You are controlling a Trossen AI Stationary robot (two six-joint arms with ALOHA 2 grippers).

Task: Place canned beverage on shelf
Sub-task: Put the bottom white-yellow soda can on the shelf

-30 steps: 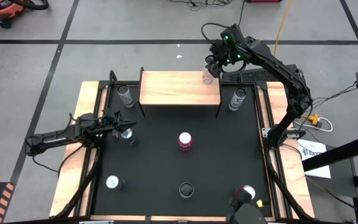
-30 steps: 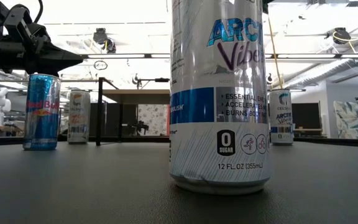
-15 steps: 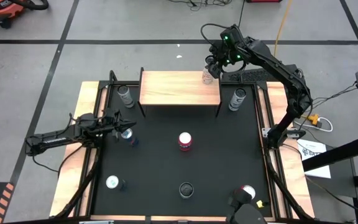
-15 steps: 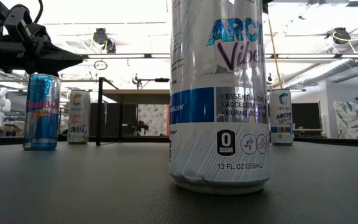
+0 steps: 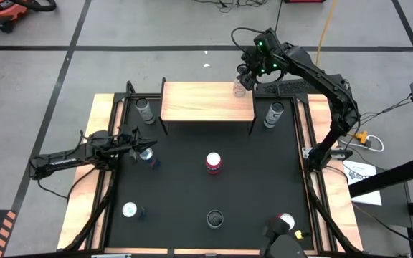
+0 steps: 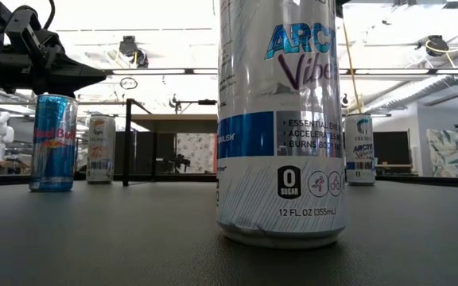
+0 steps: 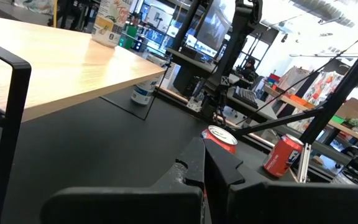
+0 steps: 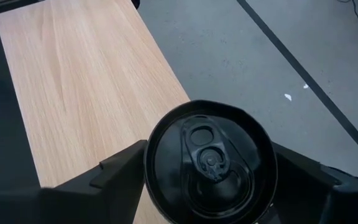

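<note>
The shelf (image 5: 206,102) is a light-wood board on thin black legs at the table's far side. A black-topped can (image 8: 207,158) stands at its far right corner (image 5: 239,88), its base on the wood (image 7: 106,42). My right gripper (image 8: 210,167) reaches down over it from the far right, one finger on each side. My left gripper (image 5: 140,145) waits shut and level at the table's left, beside a blue can (image 5: 148,155). My right gripper has the can's upper wall (image 8: 149,155) between its two fingers (image 8: 120,171), just under the rim, one on each side. The fingers slant down from the table's far right. The can stands upright with its base on the shelf's far right corner.
Other cans stand on the black table: two silver ones (image 5: 144,109) (image 5: 274,113) beside the shelf legs, a red one (image 5: 213,163) mid-table, and three near the front (image 5: 130,210) (image 5: 214,218) (image 5: 285,222). The shelf top left of the held can is bare wood (image 8: 86,81).
</note>
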